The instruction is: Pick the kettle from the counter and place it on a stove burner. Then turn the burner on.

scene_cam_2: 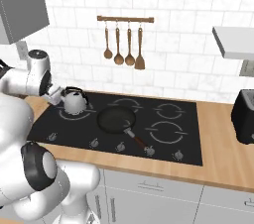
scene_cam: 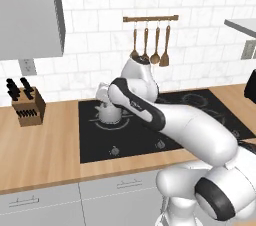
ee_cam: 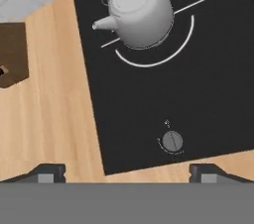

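- Kettle [ee_cam: 141, 12] sits upright on the stove burner [ee_cam: 168, 57] at the black cooktop's [ee_cam: 198, 94] rear left, spout towards the counter [ee_cam: 49, 119].
- Fingers [ee_cam: 127, 171] stand spread wide, holding nothing, touching nothing, apart from the kettle.
- 1 round knob [ee_cam: 172, 141] lies between them, below the kettle.
- Frying pan [scene_cam_2: 116, 119] rests mid-cooktop.
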You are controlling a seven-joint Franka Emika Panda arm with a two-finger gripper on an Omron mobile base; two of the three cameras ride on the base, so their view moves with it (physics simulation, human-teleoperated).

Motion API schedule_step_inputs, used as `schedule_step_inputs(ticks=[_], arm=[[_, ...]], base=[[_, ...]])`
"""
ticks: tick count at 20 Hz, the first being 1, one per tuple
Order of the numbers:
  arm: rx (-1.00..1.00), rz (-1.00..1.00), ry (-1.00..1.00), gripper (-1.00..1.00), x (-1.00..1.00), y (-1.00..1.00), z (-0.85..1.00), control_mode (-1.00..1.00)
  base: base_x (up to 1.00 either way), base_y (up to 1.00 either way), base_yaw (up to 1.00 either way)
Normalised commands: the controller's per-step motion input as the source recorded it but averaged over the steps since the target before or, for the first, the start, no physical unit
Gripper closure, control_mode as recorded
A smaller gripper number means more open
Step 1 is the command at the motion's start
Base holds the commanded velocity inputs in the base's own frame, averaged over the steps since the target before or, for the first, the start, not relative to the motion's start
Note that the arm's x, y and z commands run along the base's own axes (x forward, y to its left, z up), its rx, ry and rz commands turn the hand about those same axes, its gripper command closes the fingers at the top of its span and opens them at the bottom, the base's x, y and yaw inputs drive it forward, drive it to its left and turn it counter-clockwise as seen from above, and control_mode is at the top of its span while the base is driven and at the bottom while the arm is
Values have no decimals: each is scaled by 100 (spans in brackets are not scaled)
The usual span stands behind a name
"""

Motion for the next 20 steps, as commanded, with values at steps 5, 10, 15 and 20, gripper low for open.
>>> schedule_step_inputs(ticks=[5,10,15,20], arm=[[-48,22,0,-100,0,0,-61,-100],[-26,23,5,-100,6,0,-84,-100],[3,19,9,-100,11,0,-82,-100],[10,14,0,-100,1,-3,-55,-100]], base=[[0,0,0],[0,0,0],[0,0,0],[0,0,0]])
